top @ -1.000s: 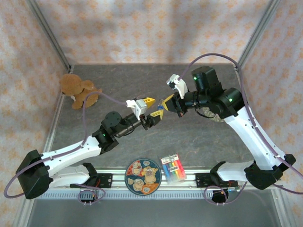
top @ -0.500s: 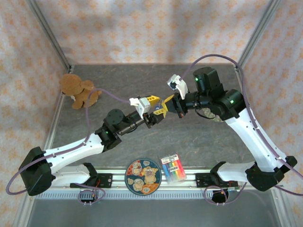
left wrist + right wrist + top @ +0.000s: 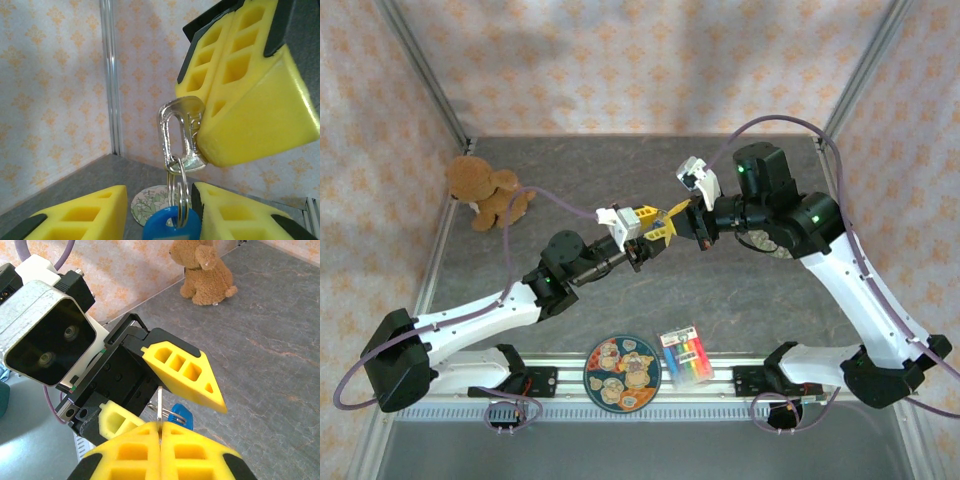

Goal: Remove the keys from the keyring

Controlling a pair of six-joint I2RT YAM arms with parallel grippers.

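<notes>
My right gripper is shut on a silver clip, which stands edge-on between its pads in the right wrist view. Two thin keyrings hang from the clip and carry a blue tag. My left gripper is open, one yellow finger on each side of the rings and the blue tag, touching neither. In the top view both grippers meet in mid-air, the left gripper just left of the right gripper. The small silvery-tan keys are hidden from me.
A brown teddy bear sits at the back left. A patterned plate and a rainbow-striped card lie at the front edge. Another round patterned disc lies on the grey table under the right arm. Metal frame posts stand at the corners.
My left gripper has moved up and to the right, bringing its open fingers around the hanging rings. The right gripper has kept hold of the clip and shifted only slightly.
</notes>
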